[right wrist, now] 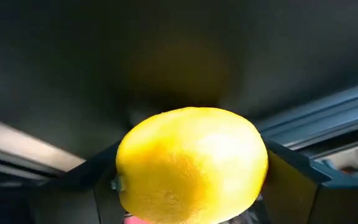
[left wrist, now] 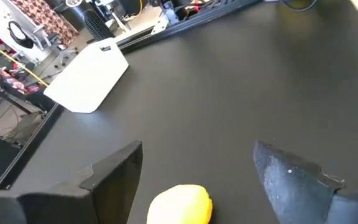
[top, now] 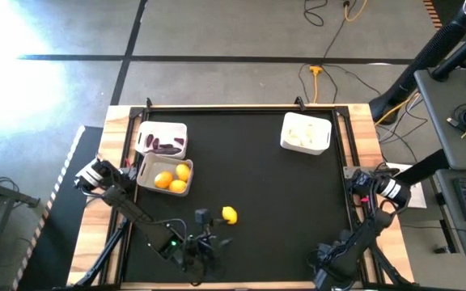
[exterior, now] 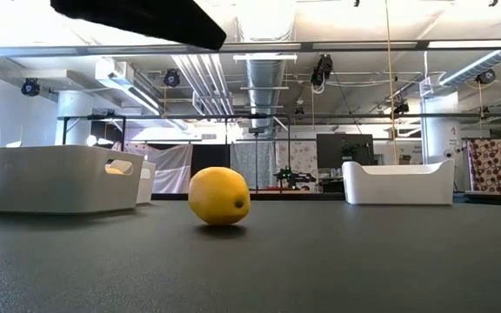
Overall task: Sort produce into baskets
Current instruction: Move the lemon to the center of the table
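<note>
- Left claw (left wrist: 197,150), near the mat's front edge, is spread wide and empty.
- A loose lemon (top: 230,214) sits on the black mat just ahead of this claw, low between its two fingers but untouched.
- The lemon basket (top: 147,179), already holding three lemons, lies beyond the claw and off to its left side, just beside the basket of purple pieces (top: 162,129).
- Right claw (top: 330,260), at the front right corner, appears to be grasping a second lemon (right wrist: 191,165), one finger against each side.
- The garlic basket (top: 322,139) is well beyond that claw.
- Step in hand, as judged: collecting the last lemons.
- Next, the left claw would need to ease forward, clench on the loose lemon, lift and carry it to the lemon basket.
</note>
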Robot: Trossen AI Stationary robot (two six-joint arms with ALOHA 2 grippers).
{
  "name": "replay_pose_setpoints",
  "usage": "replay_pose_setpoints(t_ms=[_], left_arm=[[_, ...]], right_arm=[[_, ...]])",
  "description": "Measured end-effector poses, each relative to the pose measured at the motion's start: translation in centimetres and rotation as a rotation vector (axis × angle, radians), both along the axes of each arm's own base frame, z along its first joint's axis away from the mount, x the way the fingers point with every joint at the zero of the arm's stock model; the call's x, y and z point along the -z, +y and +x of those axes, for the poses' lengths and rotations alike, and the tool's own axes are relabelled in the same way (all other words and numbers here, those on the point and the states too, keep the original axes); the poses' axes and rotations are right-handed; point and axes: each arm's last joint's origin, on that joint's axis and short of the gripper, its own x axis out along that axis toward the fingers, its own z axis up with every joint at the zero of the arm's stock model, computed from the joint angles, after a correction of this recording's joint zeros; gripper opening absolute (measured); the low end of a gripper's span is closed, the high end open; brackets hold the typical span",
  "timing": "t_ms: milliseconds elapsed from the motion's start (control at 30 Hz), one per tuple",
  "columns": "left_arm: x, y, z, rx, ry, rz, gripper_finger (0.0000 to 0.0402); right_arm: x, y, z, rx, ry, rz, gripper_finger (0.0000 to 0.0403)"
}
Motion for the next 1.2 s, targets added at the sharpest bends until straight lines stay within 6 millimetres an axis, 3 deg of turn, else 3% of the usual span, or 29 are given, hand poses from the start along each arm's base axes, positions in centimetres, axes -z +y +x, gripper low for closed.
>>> replay_pose_setpoints(t_ms=[233, 533, 733, 933, 1033, 1200], left_arm=[[0.1, 1.1, 0.6, -0.030, 0.020, 0.023, 0.0290], [0.6, 1.6, 0.3, -0.056, 0.066, 0.034, 0.0290], [0.3, 1.0, -2.5, -0.093, 0.115, -0.018, 0.0290], [-0.4, 0.0, -5.8, -0.106, 0.138, -0.082, 0.0290], [-0.9, -0.6, -8.1, -0.111, 0.158, -0.133, 0.0290], [-1.3, -1.7, -11.0, -0.091, 0.164, -0.156, 0.0290]], right_arm=[[-2.4, -0.4, 4.6, 0.044, -0.172, 0.022, 0.0274], [-7.6, -4.1, 13.4, -0.165, -0.701, -0.120, 0.0285], [-9.0, -8.6, 19.5, -0.269, -1.014, -0.226, 0.0274], [-8.5, -13.2, 26.2, -0.286, -1.364, -0.276, 0.0288], [-8.0, -15.5, 28.1, -0.263, -1.443, -0.300, 0.0287], [-6.9, -19.0, 29.5, -0.131, -1.448, -0.349, 0.0281]])
